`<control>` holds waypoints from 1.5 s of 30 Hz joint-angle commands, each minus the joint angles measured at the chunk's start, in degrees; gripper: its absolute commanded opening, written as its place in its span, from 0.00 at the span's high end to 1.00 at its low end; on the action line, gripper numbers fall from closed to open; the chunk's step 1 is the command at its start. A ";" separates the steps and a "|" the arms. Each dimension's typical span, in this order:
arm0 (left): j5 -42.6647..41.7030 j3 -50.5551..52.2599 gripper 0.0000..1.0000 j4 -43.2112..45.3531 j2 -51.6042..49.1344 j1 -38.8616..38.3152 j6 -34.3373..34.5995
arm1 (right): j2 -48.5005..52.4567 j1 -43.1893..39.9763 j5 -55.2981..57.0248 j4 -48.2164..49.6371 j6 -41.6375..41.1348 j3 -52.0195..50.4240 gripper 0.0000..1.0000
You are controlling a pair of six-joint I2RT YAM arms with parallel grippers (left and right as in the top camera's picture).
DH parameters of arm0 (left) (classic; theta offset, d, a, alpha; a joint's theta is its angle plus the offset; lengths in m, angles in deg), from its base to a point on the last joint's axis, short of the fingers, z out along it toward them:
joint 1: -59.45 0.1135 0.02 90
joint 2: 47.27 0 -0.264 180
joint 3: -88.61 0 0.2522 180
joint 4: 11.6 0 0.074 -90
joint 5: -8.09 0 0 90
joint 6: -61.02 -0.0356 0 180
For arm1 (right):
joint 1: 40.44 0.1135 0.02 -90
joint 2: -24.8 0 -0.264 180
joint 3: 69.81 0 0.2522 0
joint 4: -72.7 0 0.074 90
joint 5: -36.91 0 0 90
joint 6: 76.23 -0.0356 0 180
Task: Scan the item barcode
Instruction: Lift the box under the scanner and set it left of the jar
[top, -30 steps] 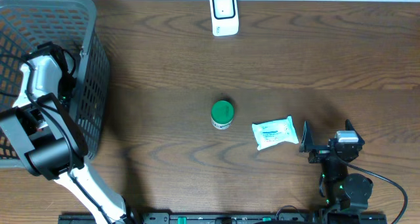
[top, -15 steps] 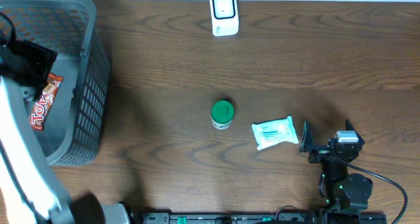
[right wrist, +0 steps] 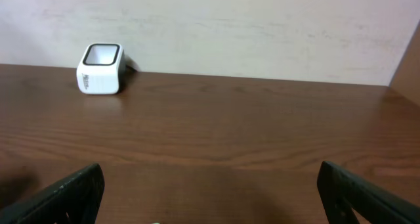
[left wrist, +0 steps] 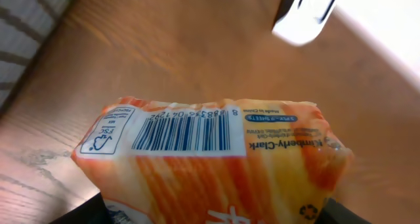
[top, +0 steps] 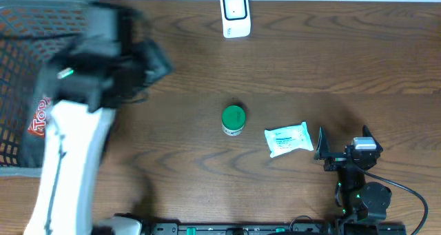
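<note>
My left gripper (left wrist: pixel 213 214) is shut on an orange and yellow tissue pack (left wrist: pixel 210 152), whose barcode (left wrist: pixel 180 132) faces the wrist camera. Only the tips of its fingers (left wrist: pixel 85 211) show at the pack's lower corners. In the overhead view the left arm (top: pixel 103 63) is a blur above the table beside the basket, and the pack is hidden under it. The white scanner (top: pixel 235 14) stands at the far edge; it is blurred (left wrist: pixel 305 14) beyond the pack and sits far left (right wrist: pixel 100 68) in the right wrist view. My right gripper (top: pixel 342 147) rests open and empty at the front right.
A grey mesh basket (top: pixel 21 28) at the far left holds a red snack pack (top: pixel 41 118). A green-lidded jar (top: pixel 233 119) stands mid-table, with a white and blue wipes packet (top: pixel 289 139) to its right, close to the right gripper.
The left arm has come up out of the basket and swung right over the table, now motion-blurred. The right arm, jar and wipes packet have not moved.
</note>
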 commanded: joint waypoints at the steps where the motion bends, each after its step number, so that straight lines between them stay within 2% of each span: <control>1: 6.05 0.81 0.34 0.35 -6.36 -4.85 0.66 | -0.31 -0.13 0.28 -0.22 -0.72 -0.09 0.01; 11: 6.21 0.83 0.34 3.61 -24.76 -9.86 0.81 | -0.31 -0.13 0.28 -0.22 -0.72 -0.09 0.01; 18: 6.03 0.83 0.34 5.88 -35.08 -11.82 7.19 | -0.31 -0.13 0.28 -0.22 -0.72 -0.09 0.01; 21: 5.97 0.83 0.34 5.75 -37.03 -12.37 17.29 | -0.31 -0.13 0.28 -0.22 -0.72 -0.09 0.01; 24: 4.33 0.83 0.34 5.73 -37.99 -12.68 33.88 | -0.31 -0.13 0.28 -0.22 -0.72 -0.09 0.01; 25: 2.99 0.83 0.24 5.79 -38.12 -12.74 39.76 | -0.31 -0.13 0.28 -0.22 -0.72 -0.09 0.01; 27: 0.57 1.05 0.18 6.78 -38.16 -12.83 51.60 | -0.31 -0.13 0.28 -0.22 -0.72 -0.09 0.01; 29: -1.73 1.09 0.06 9.35 -38.16 -12.83 58.47 | -0.31 -0.13 0.28 -0.22 -0.72 -0.09 0.01; 30: -3.13 1.09 0.02 11.52 -38.16 -12.83 59.67 | -0.31 -0.13 0.28 -0.22 -0.72 -0.09 0.01; 34: -6.60 1.07 0.02 17.20 -37.90 -12.83 59.63 | -0.31 -0.13 0.28 -0.22 -0.72 -0.09 0.01; 37: -3.69 1.07 0.02 17.31 -37.53 -12.59 57.02 | -0.31 -0.13 0.28 -0.22 -0.72 -0.09 0.01; 40: 1.95 1.07 0.02 15.93 -37.44 -11.93 50.77 | -0.31 -0.13 0.28 -0.22 -0.72 -0.09 0.01; 45: 12.61 1.09 0.02 12.74 -37.44 -10.86 35.80 | -0.31 -0.13 0.28 -0.22 -0.72 -0.09 0.01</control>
